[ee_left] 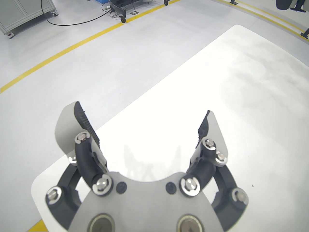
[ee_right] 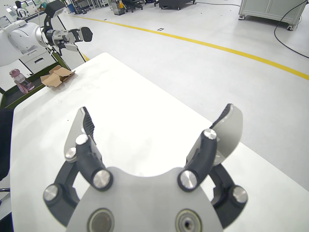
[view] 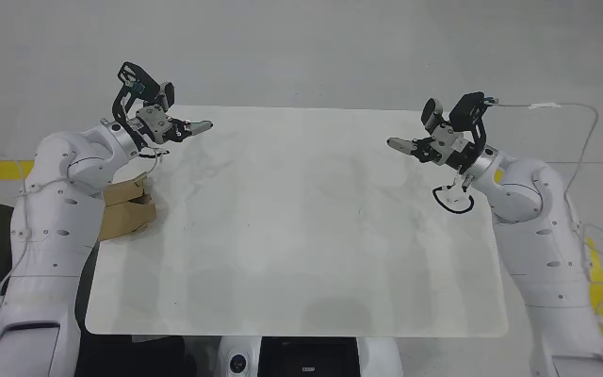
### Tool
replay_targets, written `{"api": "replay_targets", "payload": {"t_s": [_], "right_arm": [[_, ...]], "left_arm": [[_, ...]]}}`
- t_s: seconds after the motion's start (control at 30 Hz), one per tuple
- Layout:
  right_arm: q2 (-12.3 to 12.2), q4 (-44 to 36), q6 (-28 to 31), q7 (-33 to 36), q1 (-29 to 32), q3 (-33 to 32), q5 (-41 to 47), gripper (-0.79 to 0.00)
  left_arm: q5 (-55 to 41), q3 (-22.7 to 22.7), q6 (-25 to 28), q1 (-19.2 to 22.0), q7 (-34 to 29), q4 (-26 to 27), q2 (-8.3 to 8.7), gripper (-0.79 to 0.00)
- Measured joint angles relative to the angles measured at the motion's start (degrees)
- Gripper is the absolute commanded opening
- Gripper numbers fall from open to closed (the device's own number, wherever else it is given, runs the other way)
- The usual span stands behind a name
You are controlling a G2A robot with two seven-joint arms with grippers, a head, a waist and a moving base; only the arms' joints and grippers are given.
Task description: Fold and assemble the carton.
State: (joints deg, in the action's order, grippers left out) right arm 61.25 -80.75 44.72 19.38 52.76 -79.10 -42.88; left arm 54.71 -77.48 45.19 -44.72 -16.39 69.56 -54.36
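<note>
While the white table (view: 301, 245) takes up most of the top view, the two arms hang over its far corners, one at each side, and both point inward. The brown carton (view: 127, 205) lies at the table's left edge, near the left arm's elbow, which hides part of it in the top view. From the right wrist view the carton (ee_right: 58, 77) looks crumpled, with its flaps loose, and it sits where the table meets a dark green tray (ee_right: 14, 97). Whether it rests on the table or on the tray is hard to make out. The left gripper (ee_left: 143, 112) is spread wide above the far left corner, with nothing between its fingers and touching nothing. The right gripper (ee_right: 156, 108) is just as wide apart and empty, above the far right part of the table. It also sees the left gripper (ee_right: 79, 40) farther off, well above the carton. A pink bottle (ee_right: 18, 78) stands in the tray, cut off in part by the tray's wall
</note>
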Motion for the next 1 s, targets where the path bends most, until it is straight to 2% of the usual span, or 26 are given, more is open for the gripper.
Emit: {"api": "replay_targets", "payload": {"t_s": [0.4,0.53,0.67,0.83,1.0], "right_arm": [[0.00,0.00,0.00,0.00,0.00,0.00,0.00,0.000],[0.00,0.00,0.00,0.00,0.00,0.00,0.00,0.000],[0.00,0.00,0.00,0.00,0.00,0.00,0.00,0.000],[0.00,0.00,0.00,0.00,0.00,0.00,0.00,0.000],[0.00,0.00,0.00,0.00,0.00,0.00,0.00,0.000]], "left_arm": [[-0.44,0.09,-0.25,-0.34,0.01,0.05,-0.05,0.000],[-4.90,-0.21,-2.47,-2.00,-3.04,1.19,-0.04,0.000],[-15.29,-1.70,-6.82,-2.53,-12.16,1.23,0.16,0.000],[-31.11,-4.58,-13.96,-0.73,-28.63,0.27,0.86,0.000],[-40.52,-8.16,-22.23,2.74,-39.14,-5.55,1.77,0.000]]}}
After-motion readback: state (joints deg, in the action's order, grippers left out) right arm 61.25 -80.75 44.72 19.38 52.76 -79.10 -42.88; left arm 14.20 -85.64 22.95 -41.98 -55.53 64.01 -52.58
